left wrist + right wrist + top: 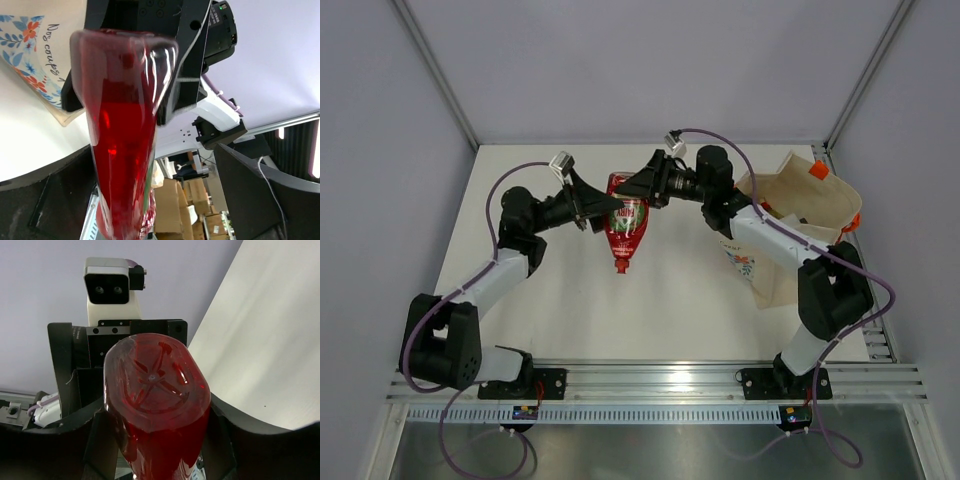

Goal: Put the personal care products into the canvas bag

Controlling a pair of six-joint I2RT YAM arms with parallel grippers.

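Note:
The red bottle [625,228] with a green label is in the middle of the table, base toward the back and cap toward the near edge. My right gripper [638,190] is shut on its base end, and the right wrist view shows the fingers pressed against both sides of the bottle [157,405]. My left gripper [607,210] is open around the bottle [120,140], which lies close to one finger and well apart from the other. The canvas bag [815,200] lies open at the right. The other products are not visible.
The bag's floral print [745,262] faces the table centre and shows in the left wrist view [27,37]. Its orange handles [818,170] sit at the far right, close to the frame rail. Dark shapes lie inside the bag's mouth.

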